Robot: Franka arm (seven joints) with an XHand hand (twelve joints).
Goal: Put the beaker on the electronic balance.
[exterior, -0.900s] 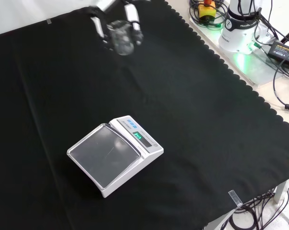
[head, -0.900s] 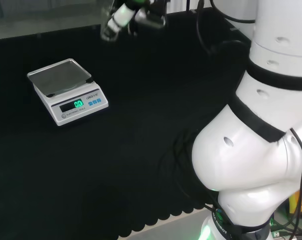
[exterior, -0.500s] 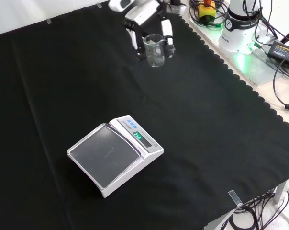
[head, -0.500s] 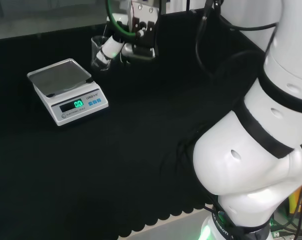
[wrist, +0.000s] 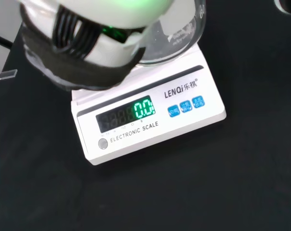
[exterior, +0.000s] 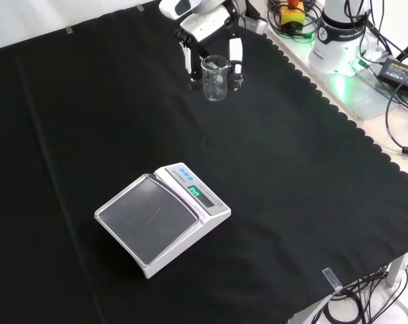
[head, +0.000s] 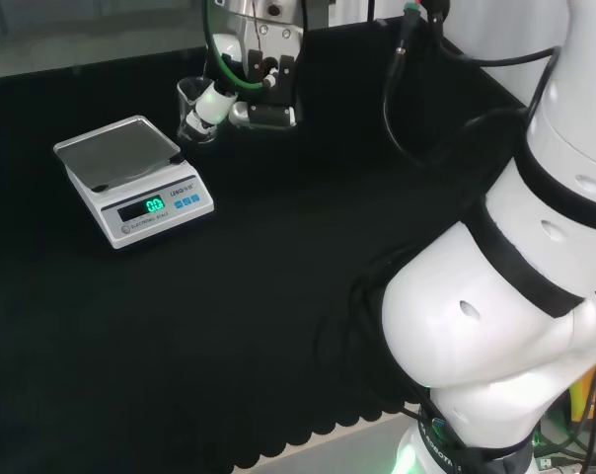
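**Beaker held above the cloth, away from the balance**

Front view: the hand [exterior: 207,30] comes in from the top, its fingers [exterior: 236,57] curled round a clear glass beaker [exterior: 215,78], which stands upright in the grasp; the electronic balance [exterior: 163,218] sits well apart, nearer the camera and to the left, on the black cloth [exterior: 312,189]; its pan is bare. Head view: the beaker [head: 193,110] is just right of the balance [head: 133,179] and slightly farther off; the white arm [head: 515,276] stands at the right.
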